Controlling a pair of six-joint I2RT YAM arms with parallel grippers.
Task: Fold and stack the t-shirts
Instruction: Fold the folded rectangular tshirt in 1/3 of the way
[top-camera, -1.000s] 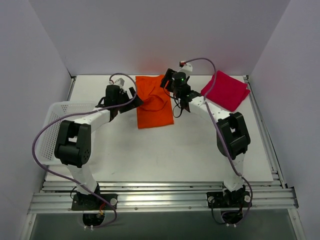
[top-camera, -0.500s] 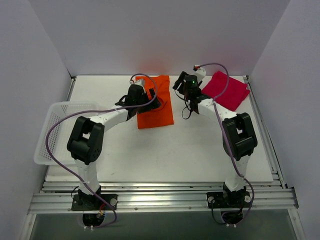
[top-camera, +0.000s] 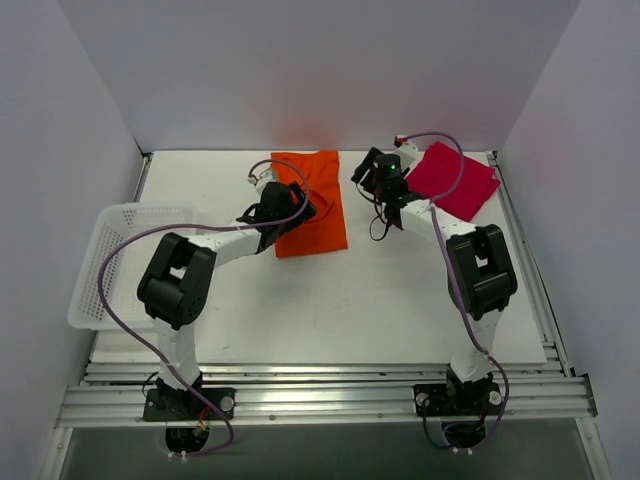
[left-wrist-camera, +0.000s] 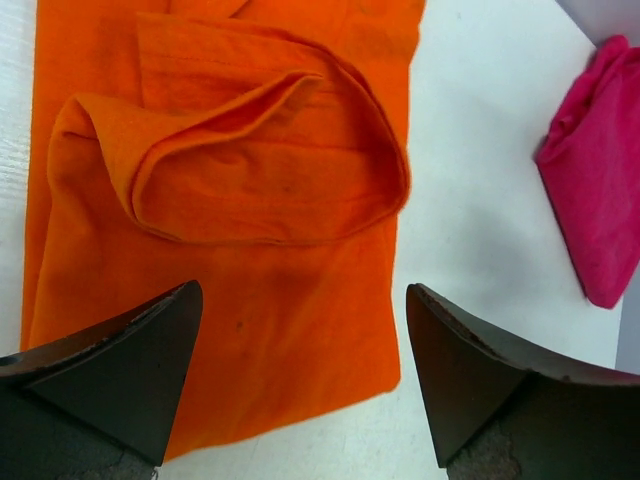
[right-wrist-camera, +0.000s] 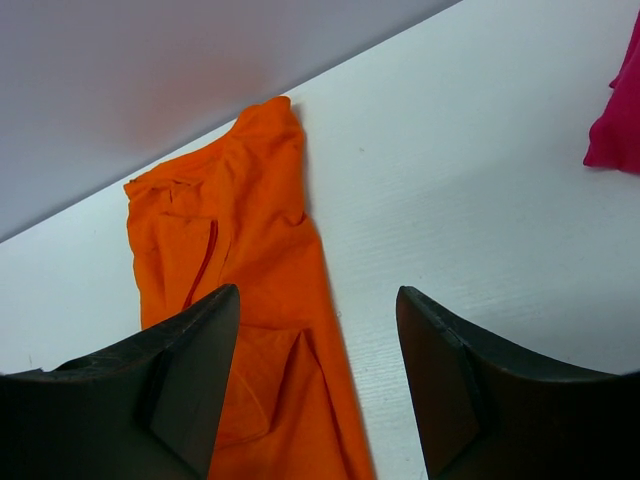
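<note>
- Orange shirt (top-camera: 318, 215) is laid folded far centre; red shirt (top-camera: 460, 185), seemingly folded, far right.
- Left gripper (left-wrist-camera: 302, 290) is held open above orange shirt.
- Right gripper (right-wrist-camera: 318, 292) is held open, empty.

The top external view looks down from above and behind the arm bases, far enough to take in the whole bench (top-camera: 330, 300), with the orange t-shirt (top-camera: 312, 205) toward the far edge. The left wrist camera hangs close over the orange t-shirt, facing slantwise down past the left fingers (left-wrist-camera: 110, 385). The right wrist camera sits low, just right of the orange t-shirt, facing slantwise toward the back wall (top-camera: 320, 70) past the right fingers (right-wrist-camera: 175, 390). All three views share the orange t-shirt and some of the red t-shirt (top-camera: 455, 180) to its right.
</note>
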